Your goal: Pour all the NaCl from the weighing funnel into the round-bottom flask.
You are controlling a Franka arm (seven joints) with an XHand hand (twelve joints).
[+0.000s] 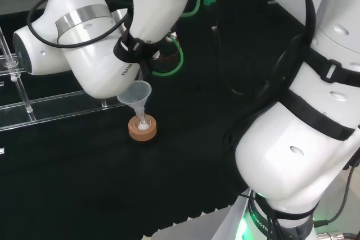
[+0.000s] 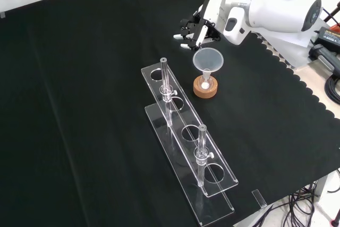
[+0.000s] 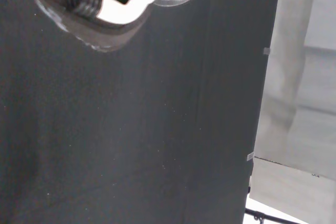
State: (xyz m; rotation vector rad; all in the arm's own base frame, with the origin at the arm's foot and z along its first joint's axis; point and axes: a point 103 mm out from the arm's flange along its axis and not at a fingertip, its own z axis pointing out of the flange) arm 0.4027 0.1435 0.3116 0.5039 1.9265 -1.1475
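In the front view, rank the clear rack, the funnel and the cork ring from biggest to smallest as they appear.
1. Clear rack, by far the largest.
2. Funnel.
3. Cork ring, only slightly narrower than the funnel's mouth, so this order is unsure.

bench: black cloth (image 2: 79,104), scalloped edge | cables (image 2: 332,86) at front view's right | pale floor (image 3: 299,103)

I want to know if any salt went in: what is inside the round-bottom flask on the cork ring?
White powder lies in the bottom of the round-bottom flask, under the clear funnel set in its neck. The cork ring hides its underside.
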